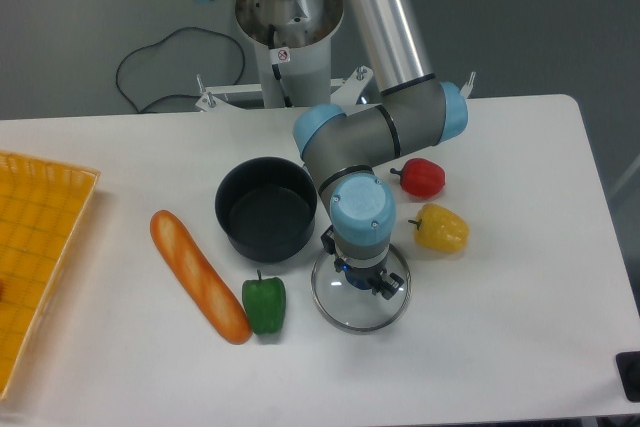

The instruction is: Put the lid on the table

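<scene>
**A:** Where was the gripper (361, 279) at that moment?

**B:** Straight above the lid (360, 293), pointing down, with the arm's blue-capped wrist hiding most of it from the camera. I could not tell whether the jaws were clamped on the blue knob or parted from it; the wrist covered that spot.

**A:** And the lid itself?

**B:** It lay on or very close to the table (520, 247), just in front of the dark pot (266, 209), between the green pepper (264, 304) and the yellow pepper (441, 228). Whether the rim fully rested on the surface was hard to judge from above.

**A:** How would you expect it to handle?

**B:** Stiff and breakable, I judged, being glass, and probably heavy for its thickness. The dome looked smooth and likely slippery, and the thin rim offered little purchase, so the centre knob seemed the only sensible place to hold. It wanted setting down gently and level.

**A:** How did it look?

**B:** Round and transparent, the white tabletop showing through, with a thin silver metal band around the edge. It was about as wide as the pot. Only a bit of blue showed at the middle under the fingers.
</scene>
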Tool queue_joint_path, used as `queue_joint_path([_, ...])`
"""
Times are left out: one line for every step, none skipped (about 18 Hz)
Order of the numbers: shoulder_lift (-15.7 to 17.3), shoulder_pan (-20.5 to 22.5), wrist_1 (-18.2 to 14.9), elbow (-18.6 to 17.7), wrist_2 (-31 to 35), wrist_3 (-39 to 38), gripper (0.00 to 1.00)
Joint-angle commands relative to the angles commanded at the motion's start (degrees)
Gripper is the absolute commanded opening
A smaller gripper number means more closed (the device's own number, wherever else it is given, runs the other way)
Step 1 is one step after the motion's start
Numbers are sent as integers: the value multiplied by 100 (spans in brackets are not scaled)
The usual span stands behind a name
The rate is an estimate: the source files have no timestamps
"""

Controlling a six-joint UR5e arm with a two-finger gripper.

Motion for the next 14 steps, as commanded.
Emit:
queue_joint_path([-9,0,0,0,-9,0,61])
queue_joint_path([-18,0,9,0,0,0,61])
queue_joint_path([-18,0,9,0,0,0,61])
queue_joint_path([-18,-9,9,0,0,-9,61])
queue_joint_path([-26,-26,9,9,0,-9,61])
queue_joint_path([-26,-26,9,9,0,-9,61])
queue_joint_path([-26,-35,44,0,0,-9,61])
queue_joint_path([-26,-35,53,0,0,0,61])
queue_joint_path([-26,-35,53,0,0,0,61])
queue_joint_path([-26,-35,61,0,0,0,64])
queue_joint_path([-26,-35,62,0,0,9,80])
queue_joint_path([-26,-35,79,0,0,26,98])
queue_joint_path([-26,-35,79,0,0,18,100])
queue_joint_path([-26,-35,79,0,0,9,100])
